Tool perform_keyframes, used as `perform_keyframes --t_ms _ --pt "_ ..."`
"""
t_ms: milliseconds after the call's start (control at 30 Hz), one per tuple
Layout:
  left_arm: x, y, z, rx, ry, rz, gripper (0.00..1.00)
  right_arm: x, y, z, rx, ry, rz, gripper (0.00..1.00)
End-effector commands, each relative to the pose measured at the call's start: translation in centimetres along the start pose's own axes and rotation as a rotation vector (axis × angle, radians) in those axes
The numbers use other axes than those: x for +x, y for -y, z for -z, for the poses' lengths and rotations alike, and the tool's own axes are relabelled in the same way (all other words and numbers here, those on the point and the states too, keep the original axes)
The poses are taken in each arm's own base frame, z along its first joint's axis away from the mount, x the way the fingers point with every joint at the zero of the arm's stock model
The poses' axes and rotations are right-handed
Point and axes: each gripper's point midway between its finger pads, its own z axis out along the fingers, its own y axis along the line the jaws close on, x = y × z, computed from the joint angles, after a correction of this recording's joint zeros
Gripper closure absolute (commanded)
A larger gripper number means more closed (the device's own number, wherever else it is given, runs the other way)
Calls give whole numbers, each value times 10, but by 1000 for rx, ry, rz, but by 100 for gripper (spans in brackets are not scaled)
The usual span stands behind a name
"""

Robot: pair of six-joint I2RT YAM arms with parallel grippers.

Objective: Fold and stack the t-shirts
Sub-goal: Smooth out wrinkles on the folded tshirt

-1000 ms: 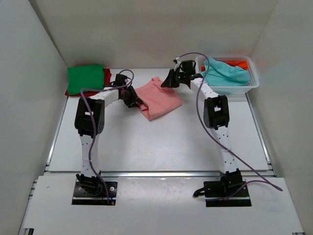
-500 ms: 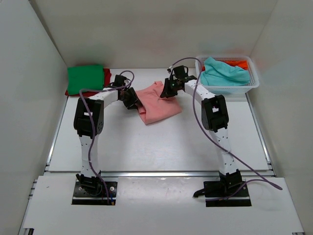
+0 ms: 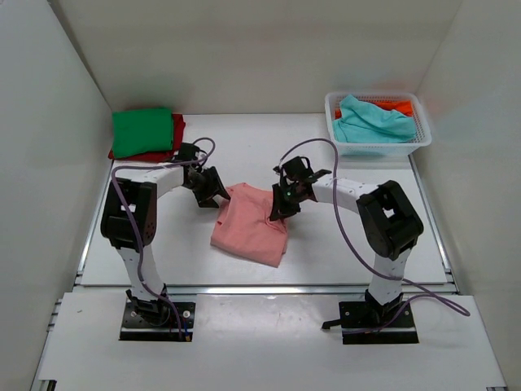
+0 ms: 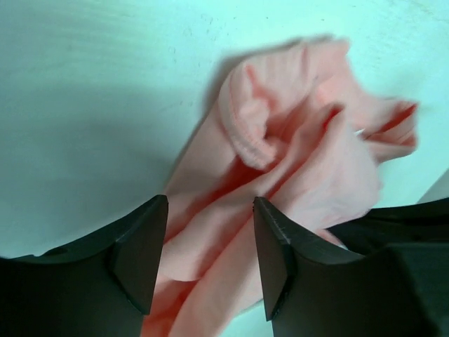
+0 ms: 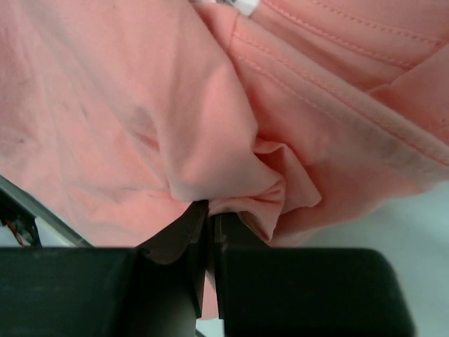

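Two t-shirts (image 3: 143, 132) lie stacked at ten o'clock, while the right claw (image 5: 209, 214) pinches the rumpled pink t-shirt (image 3: 248, 234) and the left claw (image 4: 209, 205) stands open.

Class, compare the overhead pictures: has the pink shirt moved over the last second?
Yes. The pink shirt has slid down the view, away from the white basket and nearer the front.

white links (image 3: 137, 259), black joints (image 3: 122, 216) — looping purple cables (image 3: 313, 141)

T-shirt (image 3: 251, 228) on table (image 3: 342, 244) between left gripper (image 3: 215, 194) and right gripper (image 3: 278, 210); stacked t-shirts (image 3: 145, 133) behind-left of the former; basket (image 3: 423, 135) holding further t-shirts (image 3: 370, 122) behind-right of the latter.
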Motion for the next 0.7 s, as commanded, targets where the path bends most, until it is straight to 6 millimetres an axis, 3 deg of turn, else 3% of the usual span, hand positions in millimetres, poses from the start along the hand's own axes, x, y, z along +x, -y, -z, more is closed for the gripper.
perform_keyframes --t_ms 0,133,367,500,667 --pt "-17 24 43 103 99 -38 35 -7 -5 11 -44 57 -19 99" --pt "-19 47 55 234 116 -48 33 -11 -4 22 -69 88 -26 100" --pt "-12 79 37 366 78 -19 34 -18 8 34 -73 106 -48 99" --pt "-18 80 23 348 89 -1 35 -16 12 37 -74 106 -53 100" --pt "-24 66 11 295 90 1 39 -14 14 39 -82 111 -59 100"
